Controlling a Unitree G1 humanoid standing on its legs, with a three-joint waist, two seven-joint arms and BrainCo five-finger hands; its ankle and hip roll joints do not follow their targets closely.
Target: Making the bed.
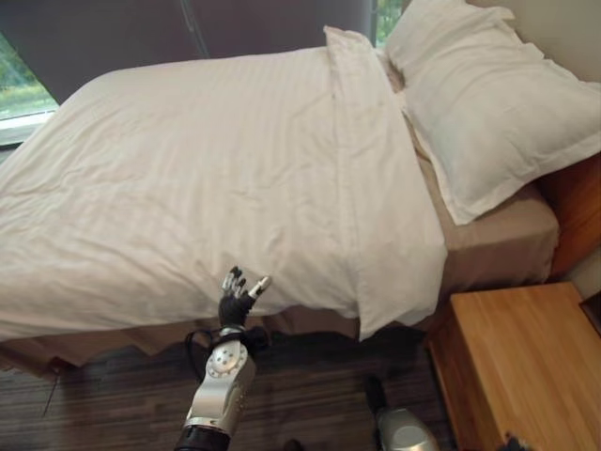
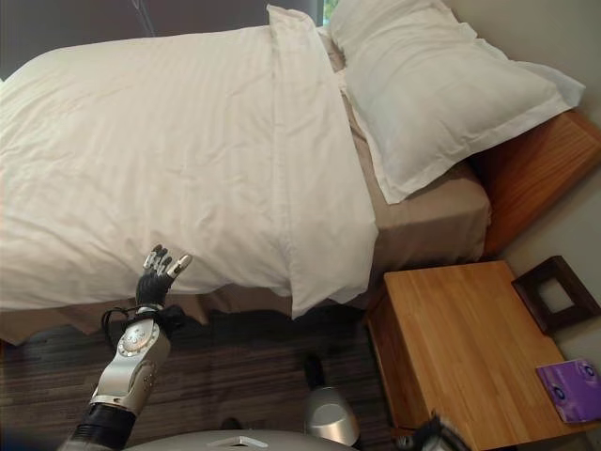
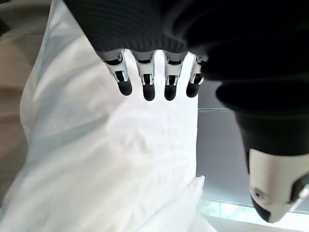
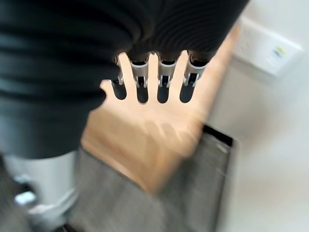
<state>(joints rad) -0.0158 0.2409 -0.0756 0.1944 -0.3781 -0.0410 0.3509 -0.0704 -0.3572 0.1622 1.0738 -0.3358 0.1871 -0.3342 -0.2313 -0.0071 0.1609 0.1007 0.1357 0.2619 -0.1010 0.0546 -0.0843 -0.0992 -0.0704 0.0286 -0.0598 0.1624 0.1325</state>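
1. Left hand (image 1: 237, 299) raised at near edge of bed, fingers (image 3: 147, 82) straight and spread, holding nothing. Fingertips just short of the hanging hem of the duvet (image 1: 188, 178); contact not clear from the head views, wrist view suggests a small gap.
2. Right hand (image 4: 149, 84) low beside the bedside table (image 2: 460, 343), fingers relaxed and extended, empty. Well apart from the bed; moving fast now.
3. Duvet spread over most of the mattress, fairly flat, shallow creases running toward the near edge. Top edge folded back into a long band (image 1: 371, 160) across the bed below the pillows; near corner of that band droops lower over the side than the rest of the hem.
4. Pillows (image 1: 488, 103) stacked at the headboard end, lying on the tan sheet (image 1: 498, 240), which is exposed between fold and pillows and along the mattress side.
5. On the bedside table: dark frame (image 2: 556, 293) and purple packet (image 2: 573, 390), clear of the work.
6. Judgement: bed mostly made; step in hand looks like final smoothing or squaring of the near hem.
7. To do it well: lay flat fingers on the cloth just above the edge, sweep outward along the creases rather than across. Light pressure only, to avoid dragging the duvet off centre.
8. Then pinch and lift the drooping corner, even it with the hem. Risk: pulling the fold out of line.
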